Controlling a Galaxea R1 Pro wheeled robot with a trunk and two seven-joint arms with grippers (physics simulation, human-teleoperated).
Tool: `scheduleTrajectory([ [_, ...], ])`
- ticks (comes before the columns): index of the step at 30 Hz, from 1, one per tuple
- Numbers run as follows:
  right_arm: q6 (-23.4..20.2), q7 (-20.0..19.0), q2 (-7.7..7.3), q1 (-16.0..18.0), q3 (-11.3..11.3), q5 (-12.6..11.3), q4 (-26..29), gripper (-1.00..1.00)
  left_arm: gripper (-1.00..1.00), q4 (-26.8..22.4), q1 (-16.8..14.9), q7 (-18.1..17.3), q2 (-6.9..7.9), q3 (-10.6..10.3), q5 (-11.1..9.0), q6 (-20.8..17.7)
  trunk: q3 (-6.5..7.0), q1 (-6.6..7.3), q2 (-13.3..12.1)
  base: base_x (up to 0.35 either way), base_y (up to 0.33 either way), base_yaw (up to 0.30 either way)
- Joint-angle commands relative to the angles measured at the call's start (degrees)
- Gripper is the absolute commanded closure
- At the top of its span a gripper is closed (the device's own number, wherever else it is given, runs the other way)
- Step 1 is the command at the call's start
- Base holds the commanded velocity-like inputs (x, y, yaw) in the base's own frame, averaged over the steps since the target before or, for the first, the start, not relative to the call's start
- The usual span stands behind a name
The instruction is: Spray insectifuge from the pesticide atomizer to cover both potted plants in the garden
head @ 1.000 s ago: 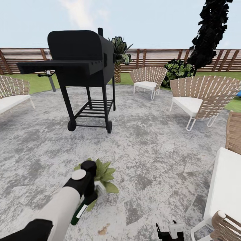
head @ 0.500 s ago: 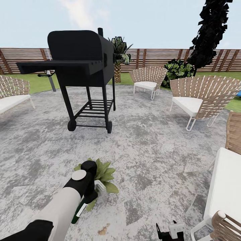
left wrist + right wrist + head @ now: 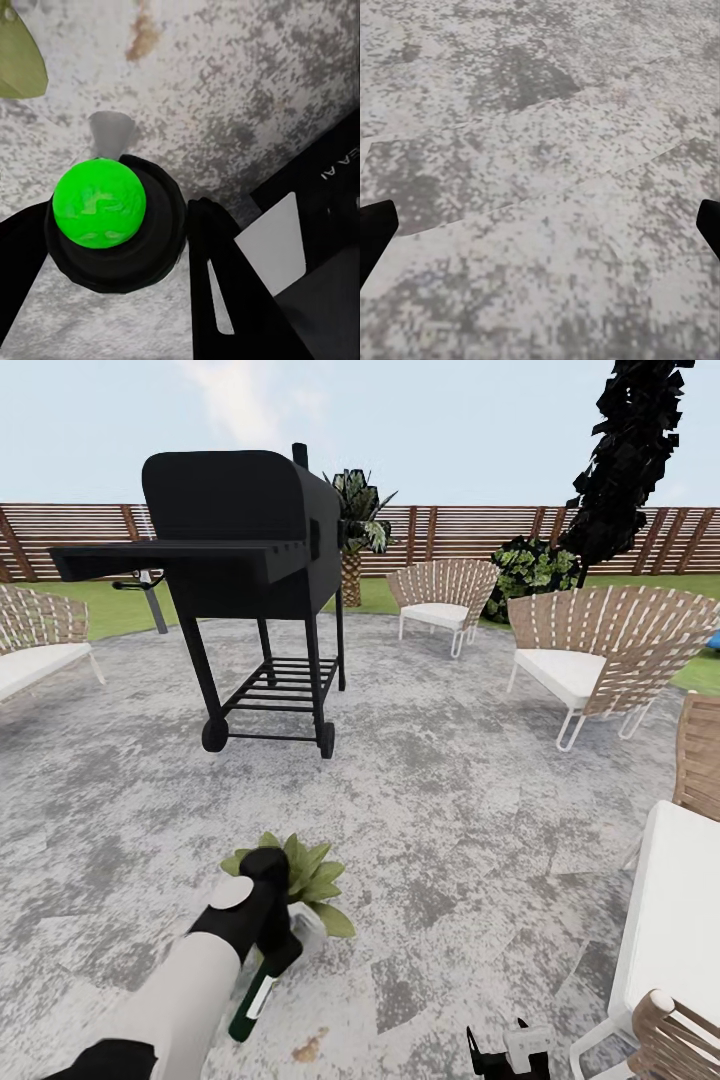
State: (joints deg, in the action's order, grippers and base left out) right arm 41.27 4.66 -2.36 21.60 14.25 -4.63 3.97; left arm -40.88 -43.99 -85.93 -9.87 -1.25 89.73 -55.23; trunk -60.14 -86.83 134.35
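Left tool [image 3: 268, 935]: closing on the atomizer [image 3: 256, 992], its dark fingers [image 3: 225, 285] pressing either side of the bottle's black collar, with the bright green cap [image 3: 99, 202] sitting between them in the left wrist view. Atomizer is hanging tilted, base toward the near side, just above the paved patio [image 3: 460, 810], touching or almost touching the near edge of the potted plant [image 3: 305, 880]. Potted plant is standing on the patio at near left, its broad green leaves spreading beside the arm; one leaf [image 3: 19, 56] is showing in the left wrist view.

Right tool [image 3: 540, 225]: standing wide open, holding nothing, fingertips at opposite edges of the right wrist view over bare paving.

Black grill [image 3: 240, 560] is standing far left; woven chairs [image 3: 600, 655] are ringing the patio before a slatted fence [image 3: 480, 530].
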Motion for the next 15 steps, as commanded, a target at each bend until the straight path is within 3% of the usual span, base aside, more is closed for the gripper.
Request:
scheduleTrajectory([
  [1,0.1,0.2,-0.01,0.0,0.5,-0.5,0.0,-1.00,1.00,-0.2,0.0,-0.6,0.20,0.0,0.3,-0.6,-0.05,0.01,0.0,0.000,0.000,0.000],
  [6,0.1,0.2,-0.01,0.0,0.5,-0.5,0.0,-1.00,1.00,-0.3,0.1,-0.6,1.01,0.3,-0.1,-0.6,-0.05,0.01,0.0,0.000,0.000,0.000],
  [15,0.1,0.2,0.00,0.0,0.5,-0.5,0.0,-1.00,1.00,-1.3,2.5,-0.7,1.87,4.9,-1.5,-0.4,-0.05,0.01,0.0,0.000,0.000,0.000],
])
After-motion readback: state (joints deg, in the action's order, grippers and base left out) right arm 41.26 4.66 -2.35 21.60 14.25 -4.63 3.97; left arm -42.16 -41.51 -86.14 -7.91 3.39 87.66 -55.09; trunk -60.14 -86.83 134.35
